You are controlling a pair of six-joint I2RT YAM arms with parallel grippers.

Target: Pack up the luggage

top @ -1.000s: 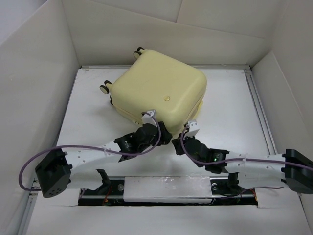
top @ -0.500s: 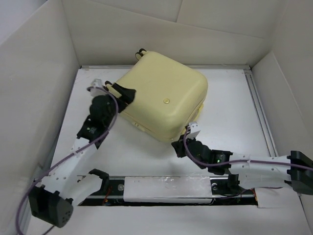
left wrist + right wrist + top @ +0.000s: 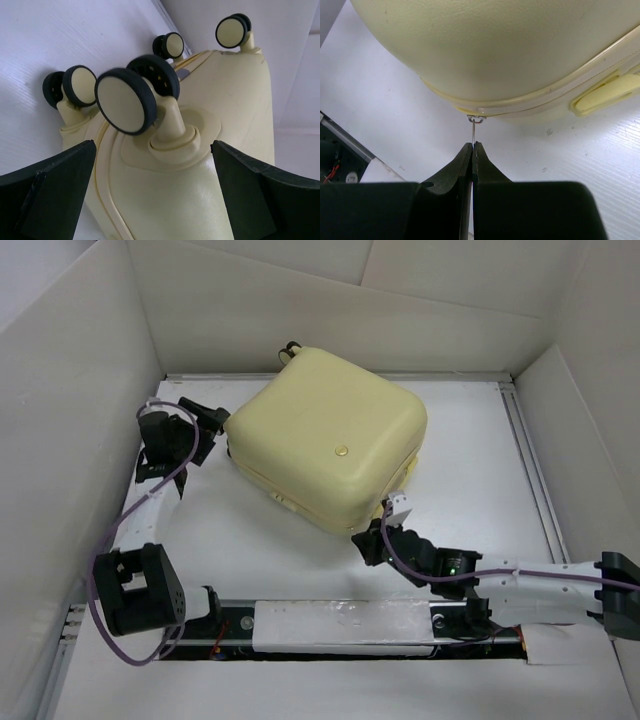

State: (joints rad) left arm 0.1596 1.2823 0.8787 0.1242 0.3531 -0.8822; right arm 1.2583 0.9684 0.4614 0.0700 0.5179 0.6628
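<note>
Here, left claw (image 3: 154, 150) spread wide at the luggage (image 3: 325, 445) wheels (image 3: 122, 102), right claw (image 3: 472, 146) pinching its zipper pull (image 3: 474, 131).

Luggage (image 3: 325, 445) hogs the middle of the tabletop (image 3: 470, 450). The right side's wide open. The left strip is tight, with casters (image 3: 122, 102) and the left gripper (image 3: 208, 420) crammed against the cardboard wall (image 3: 70, 410). The right gripper (image 3: 472, 146) blocks the near corner, pinching the zipper pull (image 3: 473, 131).

luggage (image 3: 325, 440): I see smooth, faintly glossy plastic.
wheels (image 3: 124, 102): matt black rims.
zipper pull (image 3: 473, 131): thin bare metal.
</note>
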